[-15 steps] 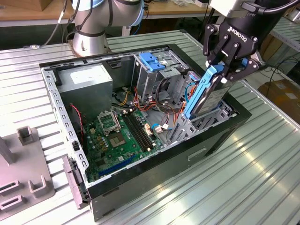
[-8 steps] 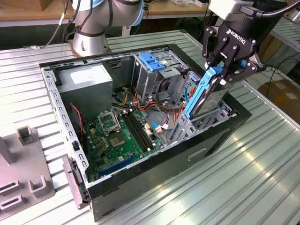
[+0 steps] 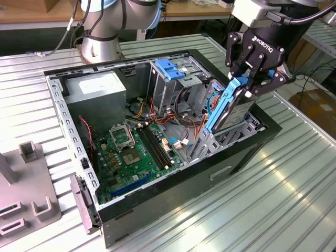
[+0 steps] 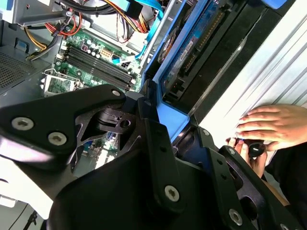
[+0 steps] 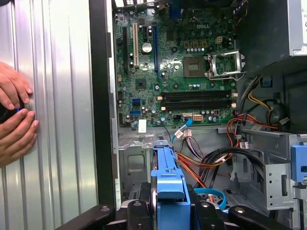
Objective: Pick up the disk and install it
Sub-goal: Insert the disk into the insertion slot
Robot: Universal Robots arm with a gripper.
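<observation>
The disk (image 3: 231, 107), silver-grey with bright blue rails, hangs on edge and tilted over the front corner of the open computer case (image 3: 157, 202), at the exterior view's right. Its lower end reaches down among the drive bay's metal walls. My gripper (image 3: 251, 86) is shut on the disk's upper end. In the first wrist view the disk's blue rail (image 5: 168, 177) runs out from between my fingers. In the second wrist view the disk (image 4: 192, 52) lies along the case's black wall.
Inside the case lie a green motherboard (image 3: 131, 152), a grey power supply box (image 3: 97, 89), a metal cage with a blue latch (image 3: 170, 68) and loose cables (image 3: 184, 113). A person's hands (image 5: 14, 115) rest on the ribbed table beside the case. A grey fixture (image 3: 21, 194) stands at the exterior view's left.
</observation>
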